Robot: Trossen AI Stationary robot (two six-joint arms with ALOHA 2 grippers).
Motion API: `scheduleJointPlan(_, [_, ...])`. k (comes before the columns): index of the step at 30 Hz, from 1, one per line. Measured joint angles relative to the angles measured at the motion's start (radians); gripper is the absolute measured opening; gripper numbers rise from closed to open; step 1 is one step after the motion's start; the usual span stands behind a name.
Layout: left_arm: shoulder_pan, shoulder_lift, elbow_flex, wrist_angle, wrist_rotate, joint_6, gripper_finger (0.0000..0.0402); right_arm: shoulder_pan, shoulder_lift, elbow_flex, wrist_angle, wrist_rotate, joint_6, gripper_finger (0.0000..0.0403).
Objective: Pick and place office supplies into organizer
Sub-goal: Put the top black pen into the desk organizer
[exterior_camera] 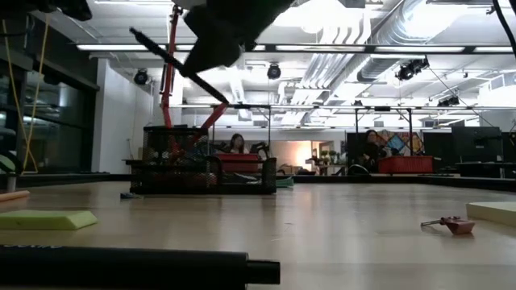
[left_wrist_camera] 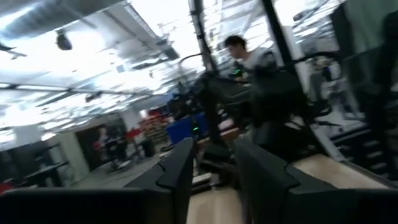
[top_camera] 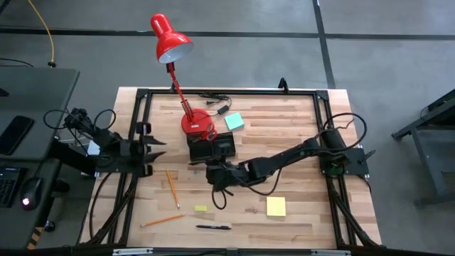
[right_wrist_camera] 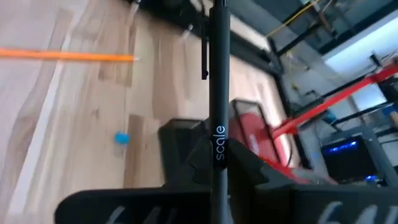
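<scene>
Black pen (right_wrist_camera: 218, 93) clamped in right gripper (top_camera: 215, 173) (jaws closed), just beside organizer (top_camera: 211, 148)

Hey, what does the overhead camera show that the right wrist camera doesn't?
Only the high view shows the yellow sticky pad, the teal sticky pad, a black pen on the table and the left gripper at the table's left edge. Only the right wrist view shows the held pen with its "scale" lettering, clamped in the right gripper. Both show an orange pencil and the red lamp.

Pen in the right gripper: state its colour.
Black pen with pale lettering, clearest in the right wrist view.
</scene>
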Motion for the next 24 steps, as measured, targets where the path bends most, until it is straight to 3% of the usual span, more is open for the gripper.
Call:
scheduleJointPlan(4, [0.000,0.005,0.000,-0.006,0.020,0.000,0.0166,0.009,-0.021,0.000,0.030,0.087,-0.061,0.0000])
scheduleJointPlan(11, [0.000,0.008,0.000,0.007,0.002,0.002,0.0215,0.014,-0.053,0.000,0.170,0.068,-0.202,0.0000])
scheduleJointPlan(14, [0.001,0.008,0.000,0.007,0.008,-0.001,0.0222,0.014,-0.053,0.000,0.232,0.075,-0.260,0.0000])
scheduleJointPlan(19, [0.001,0.024,0.000,0.008,0.027,-0.024,0.0218,-0.017,-0.053,0.000,0.312,-0.066,-0.285,0.0000])
scheduleJointPlan(24, [0.000,0.046,0.000,0.009,0.045,-0.032,0.0208,-0.064,-0.053,0.000,0.352,-0.104,-0.301,0.0000])
